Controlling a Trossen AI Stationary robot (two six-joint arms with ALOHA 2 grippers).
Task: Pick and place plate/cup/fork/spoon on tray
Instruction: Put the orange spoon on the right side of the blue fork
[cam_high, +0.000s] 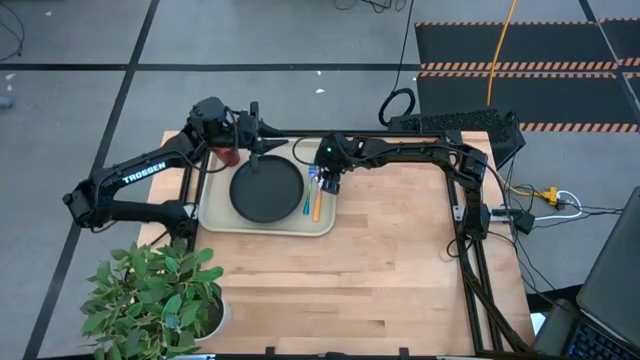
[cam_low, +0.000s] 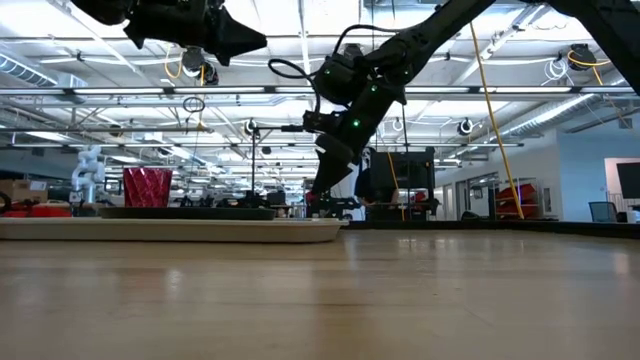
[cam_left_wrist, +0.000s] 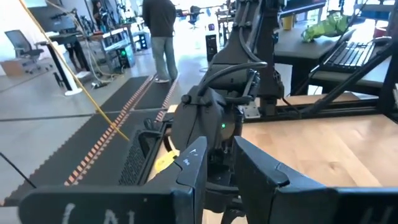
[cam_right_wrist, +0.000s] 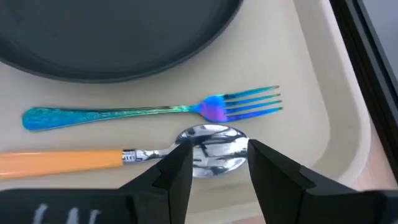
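The beige tray (cam_high: 215, 215) lies at the table's far left. On it rest the black plate (cam_high: 267, 190), the dark red cup (cam_high: 228, 155) at its far left corner, and the blue fork (cam_right_wrist: 155, 111) beside the spoon (cam_right_wrist: 74, 160) with its orange handle, both flat along the tray's right side. My right gripper (cam_right_wrist: 214, 171) hangs open just above the spoon's silver bowl (cam_right_wrist: 214, 146), one finger on either side, holding nothing. Above the tray's far edge, my left gripper (cam_high: 265, 131) points level toward the right arm, slightly open and empty.
A potted plant (cam_high: 155, 295) stands at the near left corner. Dark frame rails (cam_high: 465, 200) run along the table's far and right sides. Bare wood (cam_high: 390, 260) stretches right of and nearer than the tray. A person (cam_left_wrist: 161, 31) stands in the room beyond.
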